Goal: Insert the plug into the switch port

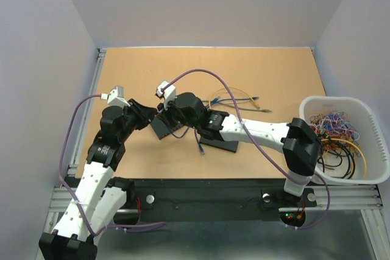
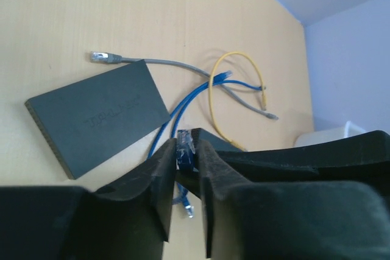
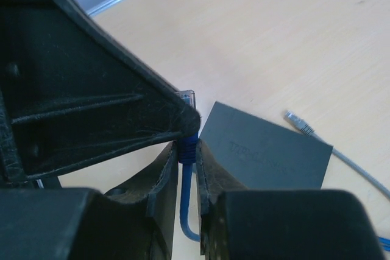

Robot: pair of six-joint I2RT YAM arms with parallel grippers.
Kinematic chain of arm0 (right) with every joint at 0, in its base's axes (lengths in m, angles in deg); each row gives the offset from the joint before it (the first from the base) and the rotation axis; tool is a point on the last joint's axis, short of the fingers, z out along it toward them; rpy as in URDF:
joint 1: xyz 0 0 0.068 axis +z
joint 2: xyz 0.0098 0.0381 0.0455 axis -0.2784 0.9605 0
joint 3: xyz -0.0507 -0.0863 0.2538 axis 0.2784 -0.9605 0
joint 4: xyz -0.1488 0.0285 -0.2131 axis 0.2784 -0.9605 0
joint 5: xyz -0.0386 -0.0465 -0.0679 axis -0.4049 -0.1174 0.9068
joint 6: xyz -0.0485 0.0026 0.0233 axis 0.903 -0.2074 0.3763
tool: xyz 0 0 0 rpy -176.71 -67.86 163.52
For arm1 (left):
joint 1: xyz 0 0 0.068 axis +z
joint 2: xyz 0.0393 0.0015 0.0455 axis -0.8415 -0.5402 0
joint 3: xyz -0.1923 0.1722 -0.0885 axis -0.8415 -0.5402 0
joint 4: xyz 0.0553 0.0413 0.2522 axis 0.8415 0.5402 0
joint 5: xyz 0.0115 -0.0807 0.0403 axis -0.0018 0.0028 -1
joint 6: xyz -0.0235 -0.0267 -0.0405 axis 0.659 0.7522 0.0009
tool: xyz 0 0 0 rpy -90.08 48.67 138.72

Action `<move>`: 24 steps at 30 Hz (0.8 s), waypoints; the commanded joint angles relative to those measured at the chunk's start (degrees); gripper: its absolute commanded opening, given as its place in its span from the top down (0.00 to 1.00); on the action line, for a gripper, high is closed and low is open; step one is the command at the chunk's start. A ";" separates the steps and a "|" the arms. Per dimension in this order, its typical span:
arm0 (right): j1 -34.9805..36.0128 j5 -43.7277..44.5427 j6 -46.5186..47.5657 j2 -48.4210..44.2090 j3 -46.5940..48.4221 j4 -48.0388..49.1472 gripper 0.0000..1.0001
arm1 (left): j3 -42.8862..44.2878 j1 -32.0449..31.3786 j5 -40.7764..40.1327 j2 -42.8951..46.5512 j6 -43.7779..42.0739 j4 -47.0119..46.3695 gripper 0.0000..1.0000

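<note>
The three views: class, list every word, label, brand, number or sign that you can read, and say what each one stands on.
Embossed brand mark on the top face of the dark switch: too blurred to read in either wrist view.
Top view: no text is legible anywhere.

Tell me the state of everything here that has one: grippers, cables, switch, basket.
Left gripper: shut on blue cable.
Right gripper: shut on blue cable.
Blue cable: held by both grippers, plug free.
Switch: flat on table, nothing plugged in that shows.
Gray cable: loose on table, both ends free.
Yellow cable: loose, looped on table.
Basket: holds cables.
</note>
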 commanded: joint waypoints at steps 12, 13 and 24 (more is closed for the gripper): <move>-0.49 10.41 -6.68 -0.68 -10.35 1.26 1.00 | 3.29 0.31 -5.69 -7.25 -4.29 -3.76 0.36; -0.67 10.94 -7.12 -0.59 -10.88 0.73 1.00 | 3.29 0.58 -5.87 -8.31 -4.30 -4.56 0.36; -0.85 10.51 -13.89 1.08 -20.64 -0.24 1.00 | 1.45 3.30 -4.20 -28.08 -2.36 -23.63 0.43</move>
